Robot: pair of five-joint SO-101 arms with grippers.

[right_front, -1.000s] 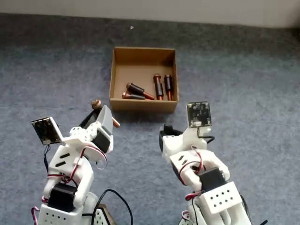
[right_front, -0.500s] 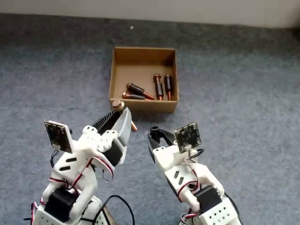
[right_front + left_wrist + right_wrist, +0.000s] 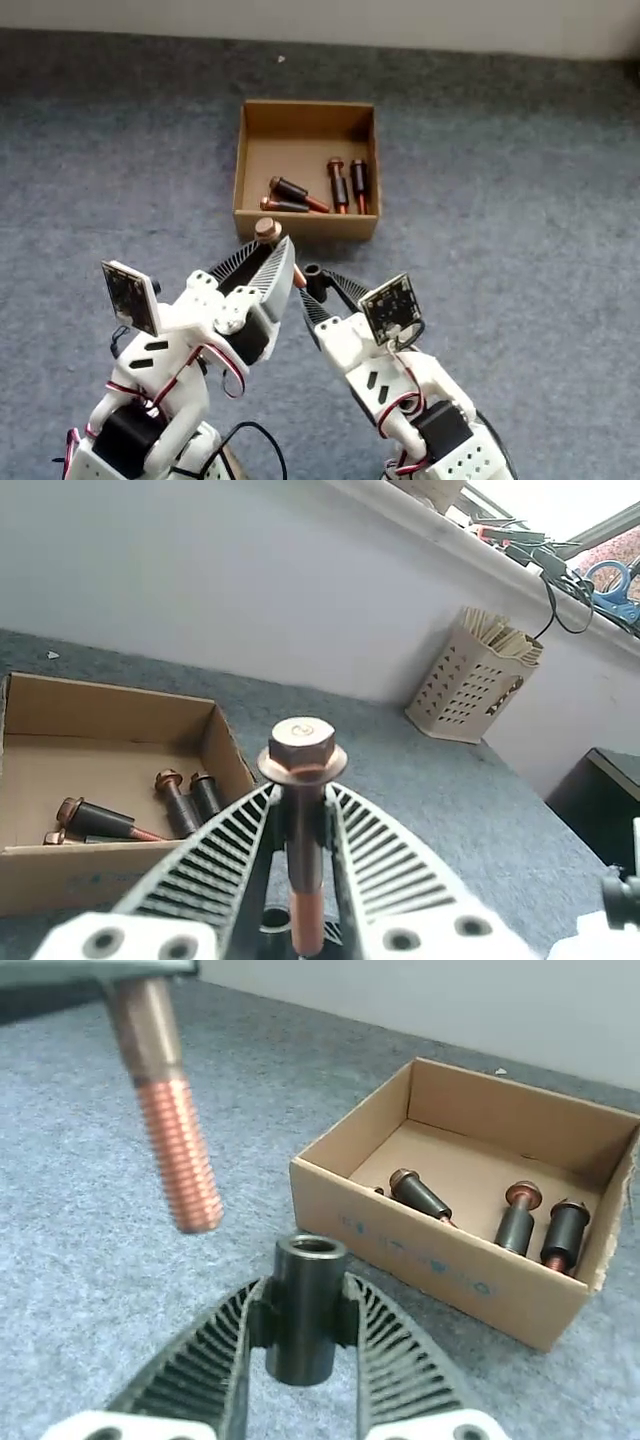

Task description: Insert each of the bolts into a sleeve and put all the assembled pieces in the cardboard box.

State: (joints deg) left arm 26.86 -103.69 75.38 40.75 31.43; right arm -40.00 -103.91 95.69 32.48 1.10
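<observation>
L pincer [image 3: 302, 810] grips bolt [image 3: 303, 755]; R pincer [image 3: 305, 1295] grips sleeve [image 3: 302, 1345] (upright), bolt tip near.

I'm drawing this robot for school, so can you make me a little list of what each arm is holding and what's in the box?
Held by left jaws: copper bolt, clamped on its shaft
Held by right jaws: black sleeve, open end facing up
Bolt and sleeve: close together, not yet joined
Inside the cardboard box: four assembled pieces, it seems
</observation>
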